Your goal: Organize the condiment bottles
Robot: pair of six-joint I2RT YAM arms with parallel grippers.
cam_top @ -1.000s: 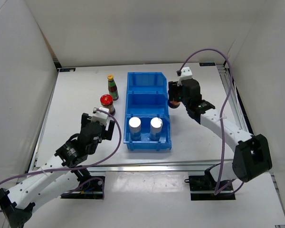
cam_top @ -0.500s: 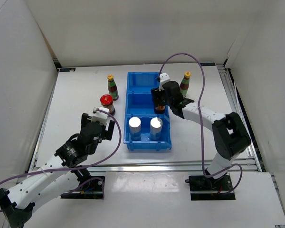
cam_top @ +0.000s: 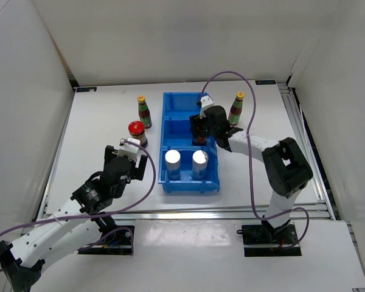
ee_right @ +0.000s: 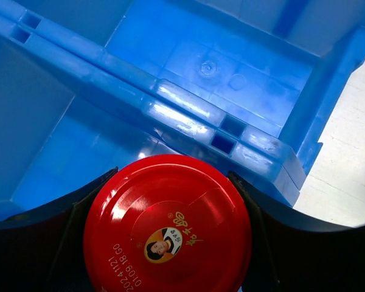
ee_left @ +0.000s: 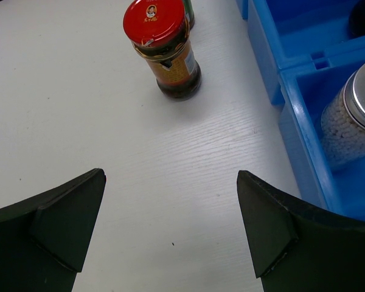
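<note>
My right gripper [cam_top: 201,129] is shut on a dark jar with a red lid [ee_right: 167,226] and holds it inside the middle compartment of the blue bin [cam_top: 170,112]. Two white bottles with silver caps [cam_top: 172,159] [cam_top: 199,158] stand in the bin's near compartment. A second red-lidded jar [cam_top: 135,129] stands on the table left of the bin, ahead of my open, empty left gripper [ee_left: 170,234]; it also shows in the left wrist view [ee_left: 165,45]. One slim yellow-capped bottle [cam_top: 143,111] stands behind that jar, another [cam_top: 236,107] right of the bin.
The bin's far compartment [ee_right: 249,67] holds nothing. White walls enclose the table on the left, back and right. A metal rail [cam_top: 295,121] runs along the right edge.
My right gripper has carried its red-lidded jar leftward from beside the bin's right wall into the middle compartment, uncovering the slim bottle on the right. The left arm has not moved.
</note>
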